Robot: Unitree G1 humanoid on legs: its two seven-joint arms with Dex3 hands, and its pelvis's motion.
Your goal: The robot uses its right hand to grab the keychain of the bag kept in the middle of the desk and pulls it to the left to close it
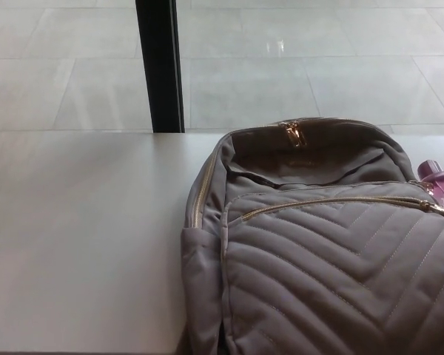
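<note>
Right hand and left hand lie outside the head view; finger state cannot be told; the grey quilted bag [325, 251] lies on the desk [81, 237], right of centre, top compartment zipped shut; the gold zipper pull [291, 134] sits mid-rim at the top, untouched; a pink bottle [440, 181] sits just beside the bag's right edge.
</note>
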